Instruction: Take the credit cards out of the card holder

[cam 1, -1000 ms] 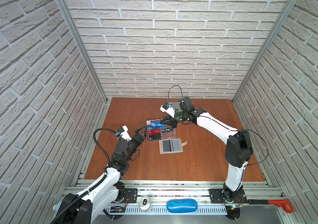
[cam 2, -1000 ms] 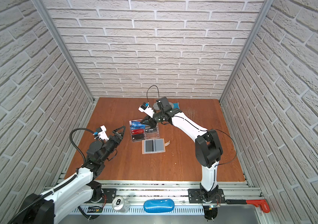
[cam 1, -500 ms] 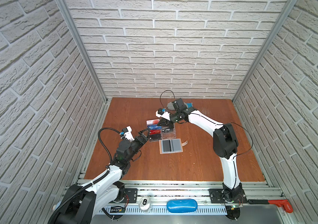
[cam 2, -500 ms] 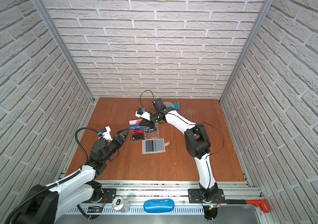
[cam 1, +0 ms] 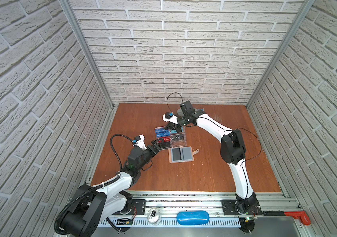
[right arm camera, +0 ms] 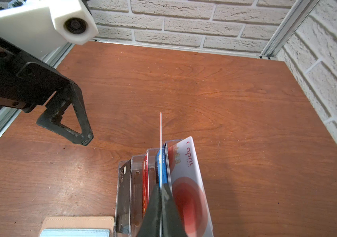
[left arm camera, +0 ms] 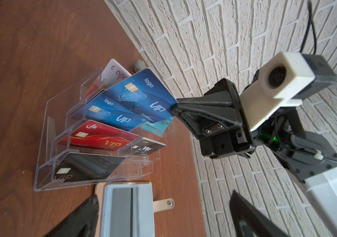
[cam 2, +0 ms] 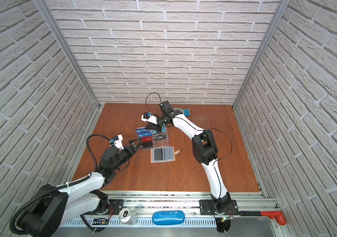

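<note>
The card holder [cam 1: 181, 155] [cam 2: 162, 155] lies open on the table, tan outside with grey-blue pages. A dark grey card with a black stripe sits in one sleeve [left arm camera: 121, 209]. My right gripper [cam 1: 166, 128] [cam 2: 146, 128] [right arm camera: 161, 186] is shut on a blue VIP card [left arm camera: 143, 96], edge-on in the right wrist view [right arm camera: 161, 143]. It holds the card over the back tiers of a clear acrylic stand [cam 1: 179, 142] [left arm camera: 44, 153]. My left gripper [cam 1: 157, 143] [cam 2: 135, 142] [left arm camera: 163, 196] stands open by the stand's left front corner, beside the card holder, holding nothing.
The stand holds another blue card [left arm camera: 110, 110], a red one [left arm camera: 97, 137], two black ones [left arm camera: 85, 168], a teal one [left arm camera: 159, 125] and a white one [left arm camera: 114, 71]. A blue case [cam 1: 192, 218], a can [cam 1: 153, 215] and a red clamp [cam 1: 297, 216] lie along the front rail.
My right gripper has come left over the stand with the blue card still in it. The left gripper has edged right, closer to the stand, and stays open.
</note>
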### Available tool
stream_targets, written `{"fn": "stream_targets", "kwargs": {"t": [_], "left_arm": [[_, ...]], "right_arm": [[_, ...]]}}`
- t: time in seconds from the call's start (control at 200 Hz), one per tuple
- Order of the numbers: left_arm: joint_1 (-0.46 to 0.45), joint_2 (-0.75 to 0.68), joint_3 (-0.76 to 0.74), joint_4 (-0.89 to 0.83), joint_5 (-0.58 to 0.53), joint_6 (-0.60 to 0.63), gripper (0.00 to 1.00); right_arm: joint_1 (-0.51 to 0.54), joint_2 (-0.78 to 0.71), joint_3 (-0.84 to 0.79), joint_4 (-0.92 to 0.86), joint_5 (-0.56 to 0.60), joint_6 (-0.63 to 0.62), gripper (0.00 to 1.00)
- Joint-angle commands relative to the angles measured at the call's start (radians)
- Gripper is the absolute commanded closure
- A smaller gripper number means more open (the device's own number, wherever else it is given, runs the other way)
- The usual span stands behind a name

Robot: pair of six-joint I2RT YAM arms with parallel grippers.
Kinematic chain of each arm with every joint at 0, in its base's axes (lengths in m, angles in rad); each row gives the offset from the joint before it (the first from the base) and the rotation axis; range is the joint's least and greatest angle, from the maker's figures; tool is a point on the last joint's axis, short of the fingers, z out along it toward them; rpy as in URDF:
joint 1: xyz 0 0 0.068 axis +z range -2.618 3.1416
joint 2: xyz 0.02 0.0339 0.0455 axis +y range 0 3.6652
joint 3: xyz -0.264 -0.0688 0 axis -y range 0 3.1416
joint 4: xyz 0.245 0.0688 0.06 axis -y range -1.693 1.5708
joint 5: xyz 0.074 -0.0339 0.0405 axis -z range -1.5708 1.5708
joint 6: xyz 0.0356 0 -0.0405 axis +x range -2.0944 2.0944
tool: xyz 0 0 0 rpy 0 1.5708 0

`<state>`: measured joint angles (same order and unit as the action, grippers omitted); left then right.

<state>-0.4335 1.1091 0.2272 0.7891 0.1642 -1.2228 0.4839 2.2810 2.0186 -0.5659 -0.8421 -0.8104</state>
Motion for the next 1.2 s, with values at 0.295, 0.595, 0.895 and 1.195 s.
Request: {"fn": "stream_targets", "kwargs": {"t": [0.295,0.595,0.895,1.195], "left_arm": [[-0.002,0.003,0.051,0.054,-0.002,0.024,0.02],[0.007,0.029,0.047,0.07,-0.001,0.017,0.02],[0.01,0.082,0.034,0.133,-0.002,-0.005,0.02],[0.02,0.076,0.022,0.141,0.002,-0.008,0.02]], "right_arm": [[-0.018,0.024,0.024,-0.019,0.016,-0.039,0.94],[-0.019,0.068,0.076,-0.04,0.044,-0.062,0.94],[-0.009,0.093,0.093,-0.06,0.041,-0.068,0.94],[-0.008,0.067,0.006,0.093,0.009,0.043,0.94]]}}
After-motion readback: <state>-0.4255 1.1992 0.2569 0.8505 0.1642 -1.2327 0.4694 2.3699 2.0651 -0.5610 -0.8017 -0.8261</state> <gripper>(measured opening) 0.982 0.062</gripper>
